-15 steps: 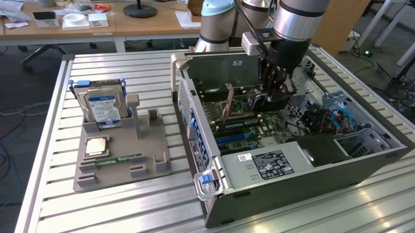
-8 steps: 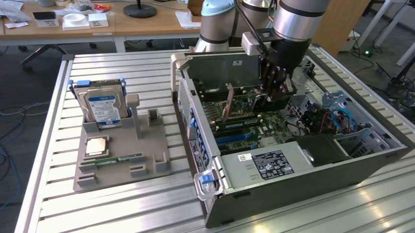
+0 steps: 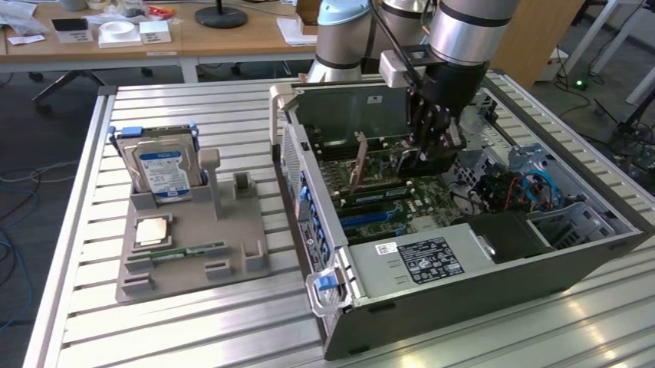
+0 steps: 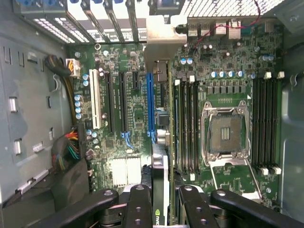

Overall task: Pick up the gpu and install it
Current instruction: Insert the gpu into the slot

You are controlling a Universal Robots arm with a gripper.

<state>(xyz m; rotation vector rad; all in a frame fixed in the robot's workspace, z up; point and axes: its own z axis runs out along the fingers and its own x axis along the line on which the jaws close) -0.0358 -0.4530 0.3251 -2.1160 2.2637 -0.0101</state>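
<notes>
Now: one pincer [image 4: 164,192] clamps one gpu [image 4: 160,166] edge-on over one motherboard [image 4: 135,118]; one hard drive [image 3: 164,170] well apart.

The arm [image 3: 465,31] is held upright, wrist pointed straight down; the gripper [image 3: 428,153] is clamped, fingers [image 4: 138,204] drawn close, parallel.

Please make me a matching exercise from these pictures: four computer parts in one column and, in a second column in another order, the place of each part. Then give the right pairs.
Parts
1. gpu
2. hard drive
3. memory stick
4. CPU socket

Places
A. lying flat on the grey holder
B. on the motherboard, empty
C. gripped by the tool, inside the case
D. standing upright in the grey holder

Pairs: 1-C, 2-D, 3-A, 4-B
</notes>
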